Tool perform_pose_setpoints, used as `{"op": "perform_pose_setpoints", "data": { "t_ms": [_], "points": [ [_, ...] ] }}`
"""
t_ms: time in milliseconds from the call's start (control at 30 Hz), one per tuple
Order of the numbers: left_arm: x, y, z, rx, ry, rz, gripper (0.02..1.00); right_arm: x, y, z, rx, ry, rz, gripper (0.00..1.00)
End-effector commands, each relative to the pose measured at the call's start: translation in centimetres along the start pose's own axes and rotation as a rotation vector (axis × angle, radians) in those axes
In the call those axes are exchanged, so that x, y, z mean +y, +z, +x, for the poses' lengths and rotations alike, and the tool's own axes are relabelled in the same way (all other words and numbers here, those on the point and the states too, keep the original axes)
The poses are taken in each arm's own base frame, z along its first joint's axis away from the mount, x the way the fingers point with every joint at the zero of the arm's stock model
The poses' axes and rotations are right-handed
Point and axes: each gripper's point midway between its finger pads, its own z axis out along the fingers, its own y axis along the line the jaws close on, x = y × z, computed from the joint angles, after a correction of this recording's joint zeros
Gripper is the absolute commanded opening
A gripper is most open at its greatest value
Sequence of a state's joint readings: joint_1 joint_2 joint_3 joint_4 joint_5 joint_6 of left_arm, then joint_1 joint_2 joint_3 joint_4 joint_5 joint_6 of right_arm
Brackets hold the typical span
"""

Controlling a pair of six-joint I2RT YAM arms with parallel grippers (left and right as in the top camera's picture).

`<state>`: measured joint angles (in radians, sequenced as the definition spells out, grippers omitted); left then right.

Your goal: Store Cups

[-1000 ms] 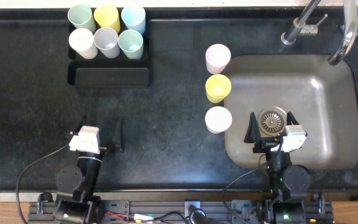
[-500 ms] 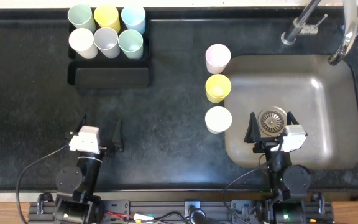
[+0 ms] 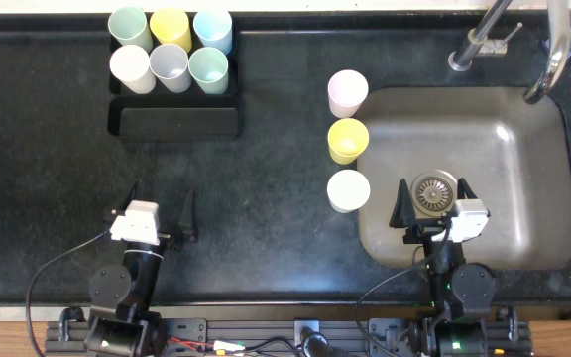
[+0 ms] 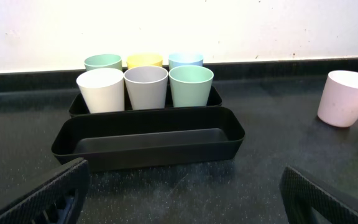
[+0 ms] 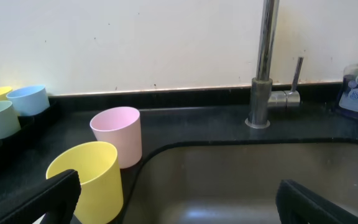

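No change is visible across the last second; both arms stand where they stood, and no cup has shifted; the judgement is that storing of the three loose cups has not started.

Left gripper (image 3: 162, 215): fingers apart, holding nothing, low over the black countertop (image 3: 266, 218) in front of the tray; right gripper (image 3: 432, 204): fingers apart, holding nothing, over the near part of the steel sink (image 3: 523, 159).

Task items, loose: a pink cup (image 3: 347, 91), a yellow cup (image 3: 348, 139) and a white cup (image 3: 348, 189); all three stand upright, mouths up, in a line on the countertop along the sink's left rim, close together but apart; the white cup is the nearest to the arm bases, the pink cup the farthest.

Task items, stored: six cups stand upright in the black tray (image 3: 176, 123) at the back left; back row mint (image 3: 128, 25), yellow (image 3: 171, 27), blue (image 3: 212, 27); front row white (image 3: 131, 67), grey (image 3: 171, 64), mint (image 3: 208, 68); the rows are packed, cups touching or nearly so.

The tray's near compartment is bare; it is judged long enough for the three loose cups in one row.

The cups are plain, tapered and handle-less; expect a light, rigid item that a rim or wall grasp can tip.
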<state>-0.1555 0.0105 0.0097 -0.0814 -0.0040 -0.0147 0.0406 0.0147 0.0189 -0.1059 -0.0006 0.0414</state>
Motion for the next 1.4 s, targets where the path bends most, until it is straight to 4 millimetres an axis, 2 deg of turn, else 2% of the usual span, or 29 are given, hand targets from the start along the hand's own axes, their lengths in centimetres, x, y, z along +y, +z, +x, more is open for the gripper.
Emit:
{"op": "perform_pose_setpoints", "data": {
  "t_ms": [33, 500, 633, 700, 767, 900, 1000, 1033, 1100, 1167, 1267, 1400],
  "points": [
    [0.0, 0.0, 0.0, -0.004, 0.018, 0.0, 0.998, 0.1, 0.0, -0.2, -0.013, 0.006, -0.006, 0.998],
    [0.5, 0.1, -0.2, 0.027, -0.023, -0.019, 0.998, 0.1, 0.0, -0.2, -0.013, 0.006, -0.006, 0.998],
    [0.4, 2.0, -2.3, 0.16, -0.097, -0.01, 0.998, 0.1, 0.0, -0.2, -0.013, 0.006, -0.006, 0.998],
    [-0.3, 4.8, -4.9, 0.237, -0.117, 0.027, 0.998, 0.1, 0.0, -0.2, -0.013, 0.006, -0.006, 0.998],
    [-1.6, 8.6, -8.3, 0.294, -0.132, 0.106, 0.998, 0.1, 0.0, -0.2, -0.013, 0.006, -0.006, 0.998],
    [-6.2, 17.1, -15.9, 0.388, -0.206, 0.302, 0.998, 0.1, 0.0, -0.2, -0.013, 0.006, -0.006, 0.998],
    [-10.5, 22.4, -19.0, 0.458, -0.193, 0.368, 0.998, 0.1, 0.0, -0.2, -0.013, 0.006, -0.006, 0.998],
    [-11.9, 23.9, -19.4, 0.48, -0.206, 0.364, 0.998, 0.1, 0.0, -0.2, -0.013, 0.006, -0.006, 0.998],
    [-14.4, 26.7, -18.7, 0.554, -0.277, 0.308, 0.998, 0.1, 0.0, -0.2, -0.013, 0.006, -0.006, 0.998],
    [-17.2, 28.4, -16.4, 0.646, -0.308, 0.274, 0.996, 0.1, 0.0, -0.2, -0.013, 0.006, -0.006, 0.998],
    [-20.7, 29.1, -12.1, 0.785, -0.345, 0.23, 0.998, 0.1, 0.0, -0.2, -0.013, 0.006, -0.006, 0.998],
    [-22.9, 29.1, -7.8, 0.907, -0.377, 0.181, 1.0, 0.1, 0.0, -0.2, -0.013, 0.006, -0.006, 0.998]
  ]
}}
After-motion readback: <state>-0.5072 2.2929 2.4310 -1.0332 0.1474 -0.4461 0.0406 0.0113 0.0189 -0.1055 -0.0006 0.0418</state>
